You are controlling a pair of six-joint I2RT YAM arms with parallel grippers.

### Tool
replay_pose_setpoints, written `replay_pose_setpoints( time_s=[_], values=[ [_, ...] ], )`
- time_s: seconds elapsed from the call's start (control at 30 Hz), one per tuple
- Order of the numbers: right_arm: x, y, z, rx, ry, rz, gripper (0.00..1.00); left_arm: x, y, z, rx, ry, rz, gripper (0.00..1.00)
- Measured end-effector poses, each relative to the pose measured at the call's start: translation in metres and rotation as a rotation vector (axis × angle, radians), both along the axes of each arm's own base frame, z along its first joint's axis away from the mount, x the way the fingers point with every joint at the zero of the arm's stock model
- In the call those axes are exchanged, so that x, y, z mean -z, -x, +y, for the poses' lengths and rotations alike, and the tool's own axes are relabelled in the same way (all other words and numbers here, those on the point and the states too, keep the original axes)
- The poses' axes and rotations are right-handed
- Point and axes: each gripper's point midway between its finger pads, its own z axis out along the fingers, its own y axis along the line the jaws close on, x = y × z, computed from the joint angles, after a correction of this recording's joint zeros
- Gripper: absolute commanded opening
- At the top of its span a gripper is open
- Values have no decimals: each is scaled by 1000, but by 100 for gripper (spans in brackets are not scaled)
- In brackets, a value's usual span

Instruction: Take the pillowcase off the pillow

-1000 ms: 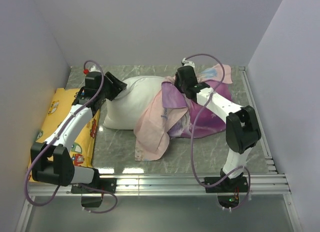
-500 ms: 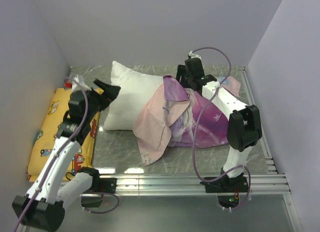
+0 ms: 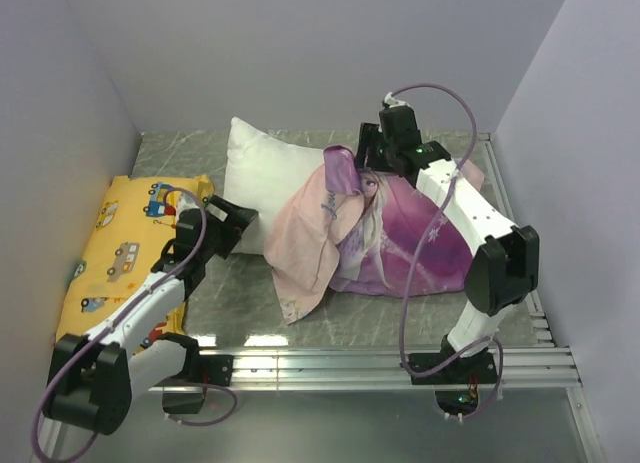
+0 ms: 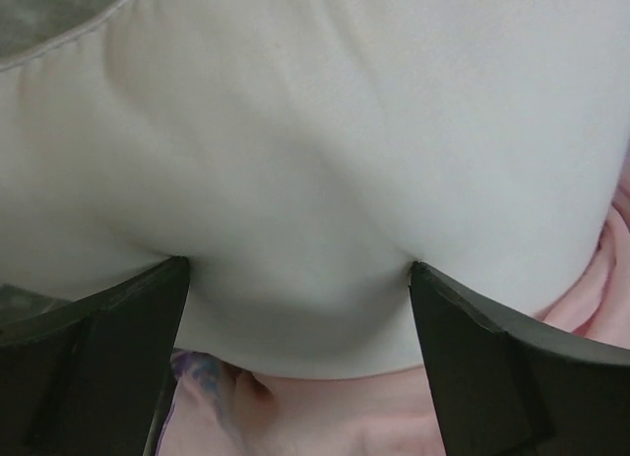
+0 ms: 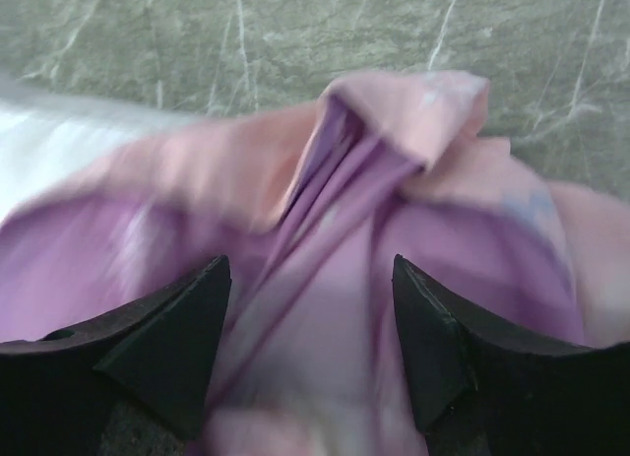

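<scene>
Pillow (image 3: 262,173) half inside pillowcase (image 3: 385,251)

Widest open lane is the bare grey marble tabletop (image 3: 225,298) at 6 o'clock, between the plump white pillow (image 3: 262,168) and the metal front rails (image 3: 330,355). The bunched purple-pink printed pillowcase (image 3: 420,243) drops a pale flap into that lane at 6. Thin bare strip at 12. Flat yellow vehicle-print cushion (image 3: 120,248) blocks 9. Pillowcase fills 3, with only a narrow gap left; the right arm (image 3: 470,208) crosses above it.
</scene>
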Motion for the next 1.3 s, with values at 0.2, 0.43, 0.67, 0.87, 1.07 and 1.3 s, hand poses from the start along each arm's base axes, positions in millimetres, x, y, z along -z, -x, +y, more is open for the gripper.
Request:
replay_pose_setpoints(
  time_s=[0.2,0.43,0.67,0.87,1.07,1.3],
  values=[
    [-54,32,2,-32,-24,-90,74,0,-24,-10,-2,60,-46,17],
    [-79,104,-31,2,-72,-183,76,-4,-34,-13,0,65,-59,1],
    [-1,163,-41,-6,-43,-72,78,-12,-37,-13,2,62,-70,1],
    [55,166,-26,-30,33,61,47,-12,-37,-13,7,53,-74,0],
    [53,158,-37,31,75,42,0,-27,-47,-2,0,30,-89,1],
    [16,142,-112,256,7,-43,0,-47,-58,36,-29,50,-113,1]
  ],
)
